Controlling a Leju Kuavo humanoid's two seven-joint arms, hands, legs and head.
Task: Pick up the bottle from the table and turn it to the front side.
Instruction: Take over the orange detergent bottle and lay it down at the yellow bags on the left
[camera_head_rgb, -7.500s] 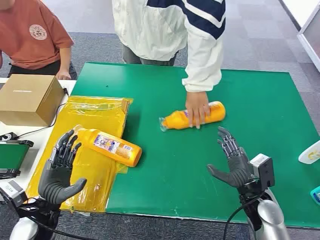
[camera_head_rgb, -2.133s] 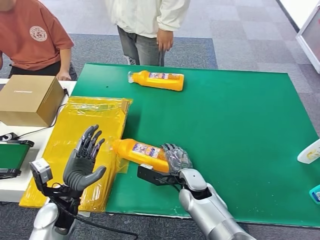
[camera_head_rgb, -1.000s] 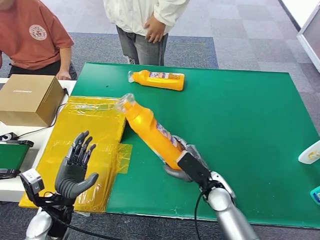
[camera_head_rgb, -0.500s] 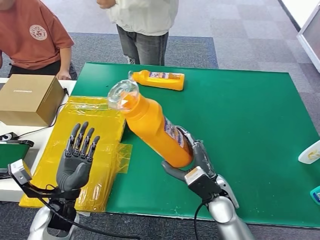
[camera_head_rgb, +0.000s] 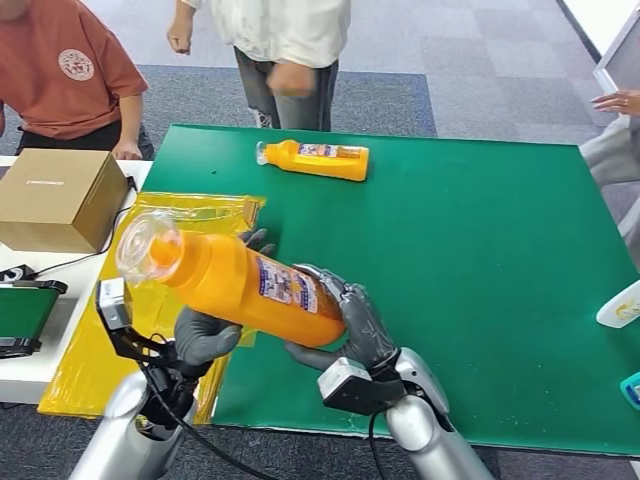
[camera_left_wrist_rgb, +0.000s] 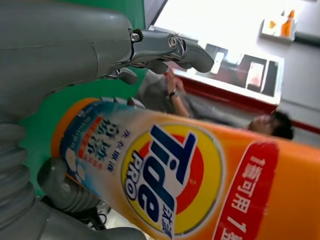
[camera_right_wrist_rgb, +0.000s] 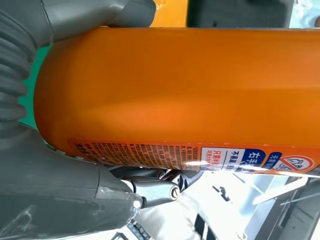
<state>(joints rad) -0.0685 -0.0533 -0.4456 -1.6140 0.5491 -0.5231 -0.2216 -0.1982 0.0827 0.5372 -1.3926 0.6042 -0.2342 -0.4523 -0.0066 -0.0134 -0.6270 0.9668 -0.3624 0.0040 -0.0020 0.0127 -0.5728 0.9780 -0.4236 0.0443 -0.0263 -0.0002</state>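
An orange bottle (camera_left_wrist_rgb: 211, 185) with a "Tide PRO" label lies close across the left hand (camera_left_wrist_rgb: 56, 55), its grey thumb and fingers on either side. Green table (camera_left_wrist_rgb: 45, 120) shows behind, and toward two o'clock a standing person (camera_left_wrist_rgb: 226, 117).

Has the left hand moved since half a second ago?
Yes. The left hand has moved right, off the yellow bag toward the green mat, and now touches the held bottle.

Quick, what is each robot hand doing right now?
Left hand: under the orange bottle, fingers around it; it seems to hold it.
Right hand: holding the bottle's base end.
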